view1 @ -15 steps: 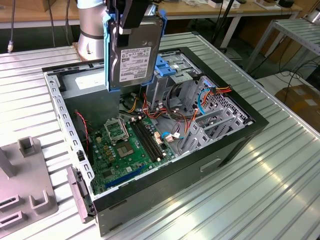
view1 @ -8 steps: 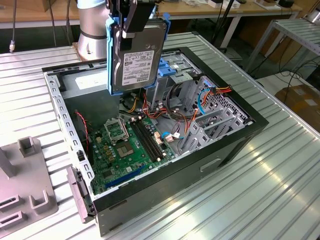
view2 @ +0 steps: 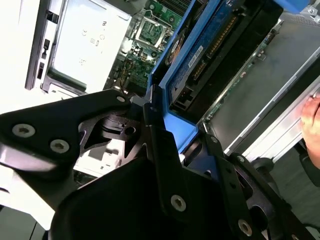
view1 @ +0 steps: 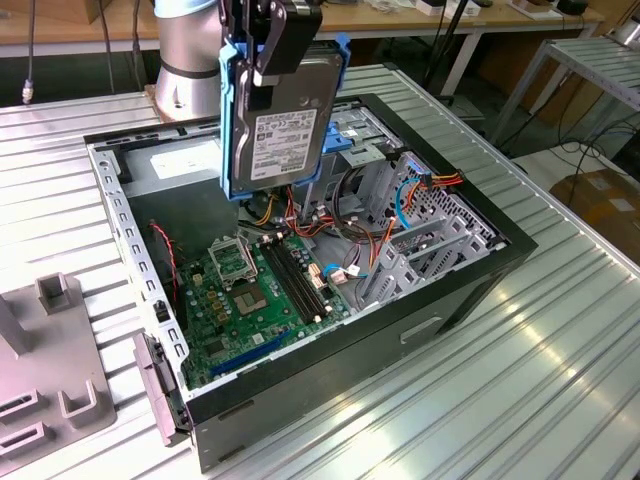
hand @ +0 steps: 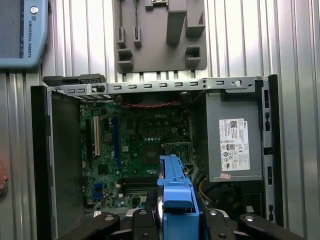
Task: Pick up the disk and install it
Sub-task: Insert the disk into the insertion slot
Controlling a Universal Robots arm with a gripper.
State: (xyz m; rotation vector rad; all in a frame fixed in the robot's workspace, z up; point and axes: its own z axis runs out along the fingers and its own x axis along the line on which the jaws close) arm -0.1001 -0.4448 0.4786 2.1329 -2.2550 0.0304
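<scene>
Disk (view1: 285,130) hangs on edge in the air above the open case (view1: 430,325), its white label facing the exterior camera and its blue bracket (view1: 232,120) framing it. We see the gripper (view1: 268,62) clenched on the disk's upper end, with one black finger lying across the top of the label face. In the second wrist view the fingers (view2: 159,140) pinch the bracket (view2: 175,125) from both sides. The disk (view2: 220,55) runs away from them with its connector edge showing. In the first wrist view we look down along the disk (hand: 175,190), held in the gripper (hand: 175,225), onto the case interior.

The disk's lower edge hangs over the board (view1: 250,290), which lies flat on the case floor. The disk is on the exterior view's left of the grey cage (view1: 400,200) and its orange and blue cables. As far as we can tell, the disk touches nothing inside the case. A grey power supply (hand: 235,150) with a white label sits in one corner of the case.

The case rests on a slatted metal table (view1: 540,380). A grey fixture (view1: 60,370) lies on the table at the exterior view's left of the case. A hand (view2: 312,112) shows at the edge of the second wrist view, outside the case wall.
</scene>
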